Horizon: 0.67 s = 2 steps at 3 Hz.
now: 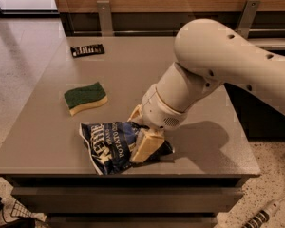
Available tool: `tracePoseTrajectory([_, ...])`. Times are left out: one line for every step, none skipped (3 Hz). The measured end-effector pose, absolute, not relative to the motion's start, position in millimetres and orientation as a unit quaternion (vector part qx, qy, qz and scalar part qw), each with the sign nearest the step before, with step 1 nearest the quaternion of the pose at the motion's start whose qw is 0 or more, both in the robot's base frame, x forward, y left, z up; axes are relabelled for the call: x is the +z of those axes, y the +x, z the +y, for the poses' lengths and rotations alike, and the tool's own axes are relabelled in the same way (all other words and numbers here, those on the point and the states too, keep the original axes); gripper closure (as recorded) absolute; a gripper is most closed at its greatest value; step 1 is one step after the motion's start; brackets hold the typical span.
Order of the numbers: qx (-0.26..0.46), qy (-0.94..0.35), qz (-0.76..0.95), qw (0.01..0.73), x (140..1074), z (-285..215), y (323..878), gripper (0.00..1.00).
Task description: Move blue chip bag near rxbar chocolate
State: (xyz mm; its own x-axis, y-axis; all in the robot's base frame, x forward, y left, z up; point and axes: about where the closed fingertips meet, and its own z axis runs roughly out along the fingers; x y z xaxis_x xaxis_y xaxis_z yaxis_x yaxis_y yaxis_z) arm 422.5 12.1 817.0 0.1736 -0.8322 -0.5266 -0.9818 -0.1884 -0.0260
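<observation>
Holds the tool at the blue chip bag's 3 o'clock end, table front; cannot tell whether pinching or spread; rxbar chocolate well apart at 11 o'clock

Claw sits low over the blue chip bag, near the front edge of the tabletop; its grip on the bag cannot be made out. The bag's right portion is concealed beneath the claw. The arm behind the claw runs off the right edge and masks the tabletop beyond it. On the rxbar chocolate, far beyond the claw at back left, the white print is too small to read. A corded item on the floor, below and right of the claw, is cut by the bottom edge.
</observation>
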Motion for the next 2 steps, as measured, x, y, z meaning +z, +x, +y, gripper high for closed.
tracePoseTrajectory([0.202,-0.745,0.609,0.184,817.9,13.1,421.2,0.95])
tracePoseTrajectory([0.202,-0.745,0.609,0.184,818.7,13.2,421.2,1.0])
